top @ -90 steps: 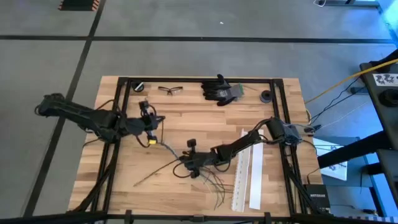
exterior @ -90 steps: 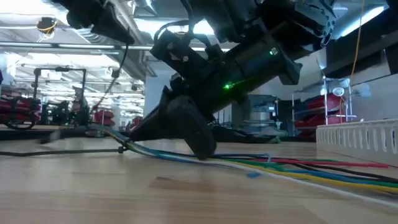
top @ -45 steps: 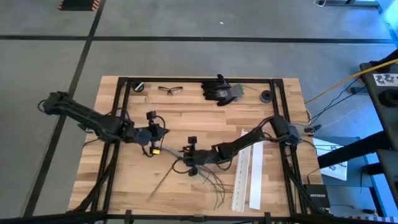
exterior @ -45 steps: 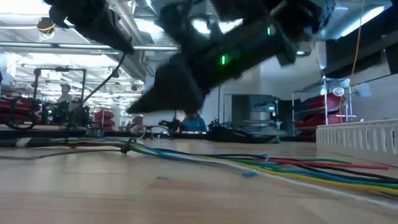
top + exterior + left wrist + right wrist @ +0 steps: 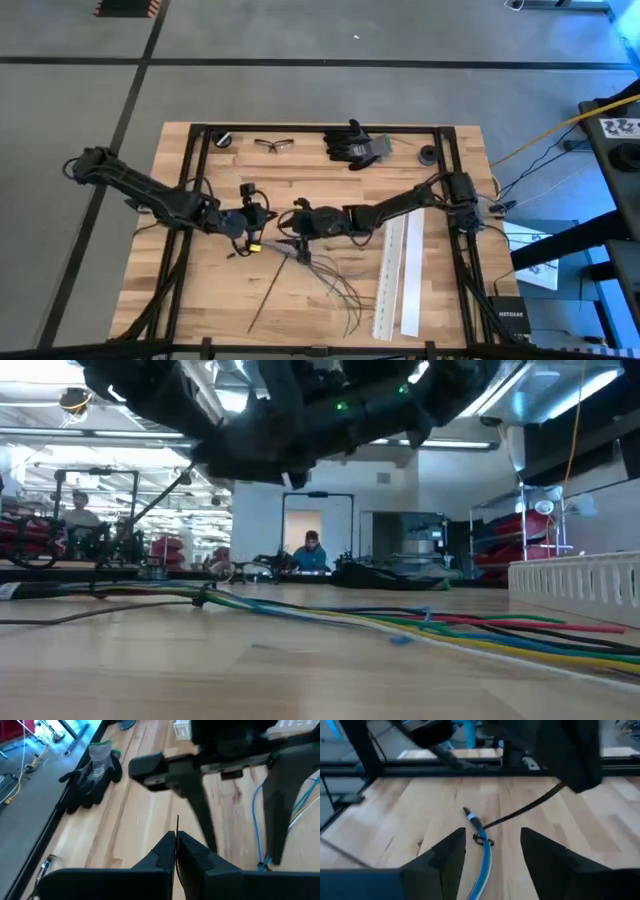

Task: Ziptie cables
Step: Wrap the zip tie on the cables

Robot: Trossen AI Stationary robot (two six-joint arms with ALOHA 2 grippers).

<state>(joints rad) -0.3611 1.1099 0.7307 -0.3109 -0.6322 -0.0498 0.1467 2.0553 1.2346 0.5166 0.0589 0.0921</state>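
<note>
Wooden table point(image 5: 330, 180); legible writing "NETGEAR" on black box; left claw point(image 5: 175, 845) pinching thin black strip, right claw point(image 5: 492, 845) wide above cables point(image 5: 420, 625)

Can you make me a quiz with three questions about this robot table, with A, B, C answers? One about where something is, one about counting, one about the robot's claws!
1. Where are the gloves?
A. At the table's far edge, next to the glasses
B. Under the white strips
C. On the floor

2. How many white strips lie on the table?
A. One
B. Two
C. Five

3. How are the left gripper's jaws?
A. Wide open, holding nothing
B. Shut on a thin black strand
C. Shut on a glove

Answers:
1 A, the high view shows them along the far edge beside the glasses.
2 B, two lie side by side below the right arm.
3 B, the left wrist view shows the jaws pressed together with the strand sticking out between them.
</note>
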